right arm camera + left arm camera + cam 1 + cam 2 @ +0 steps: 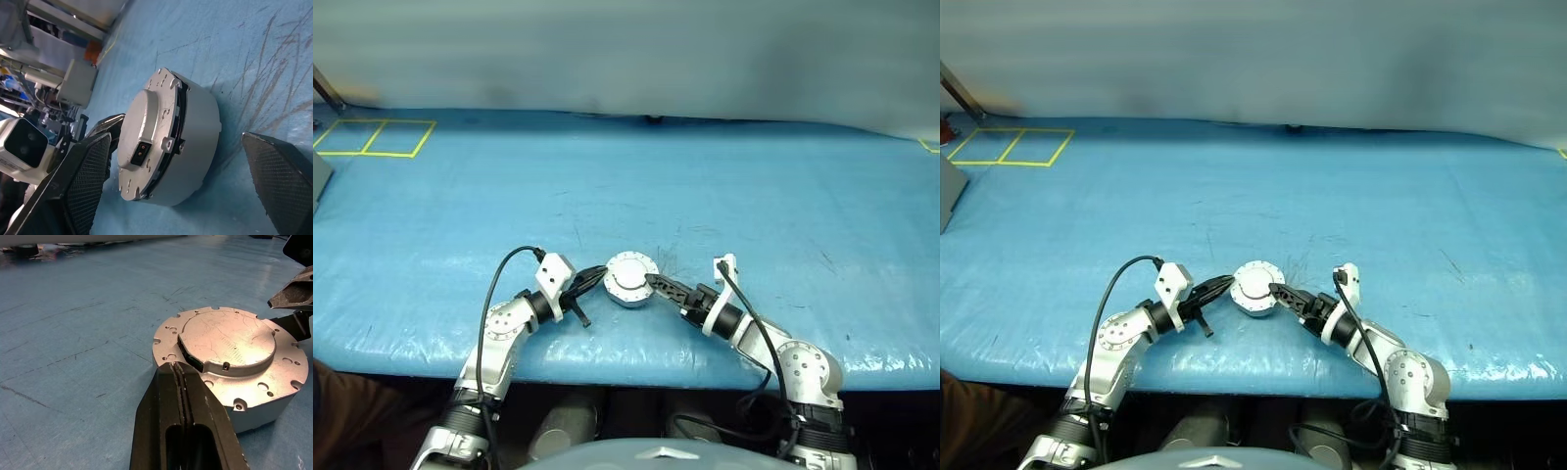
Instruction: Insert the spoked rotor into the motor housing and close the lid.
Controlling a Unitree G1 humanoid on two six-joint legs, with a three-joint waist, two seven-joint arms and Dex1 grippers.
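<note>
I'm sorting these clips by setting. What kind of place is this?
Probably a robotics lab bench: a blue-covered table with yellow tape squares, and a lidded motor housing near its front edge.

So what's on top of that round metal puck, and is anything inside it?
A flat silver lid sits on the motor housing, covering it. Whatever is inside is hidden under that lid.

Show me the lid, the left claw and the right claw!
lid [230, 340], left wrist view, on its raised round centre.
left claw [591, 277], left eye view, at its shut fingertips.
right claw [183, 183], right wrist view, midway between its open fingertips.
</note>
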